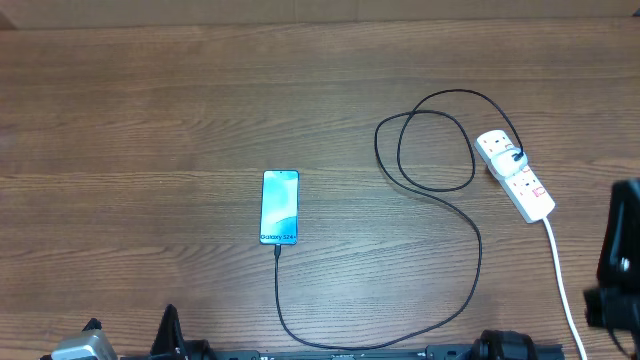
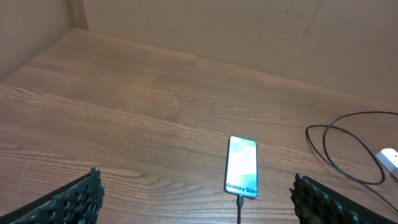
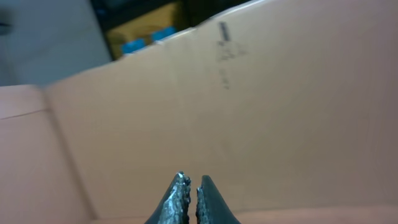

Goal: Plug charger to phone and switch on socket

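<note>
The phone (image 1: 280,207) lies flat mid-table, screen lit blue-teal, with "Galaxy S24+" at its near edge. It also shows in the left wrist view (image 2: 242,166). The charger cable (image 1: 478,255) has its black tip in the phone's near edge, loops along the front and curls back to the socket (image 1: 514,175), a white power strip at right with the charger plugged in. My left gripper (image 2: 199,202) is open and empty, pulled back near the front edge, fingers either side of the phone's view. My right gripper (image 3: 193,186) is shut and empty, pointing at a cardboard wall.
The socket's white cord (image 1: 562,280) runs toward the front right edge. The right arm (image 1: 620,255) sits at the far right edge. A cardboard wall (image 2: 249,31) bounds the table's far side.
</note>
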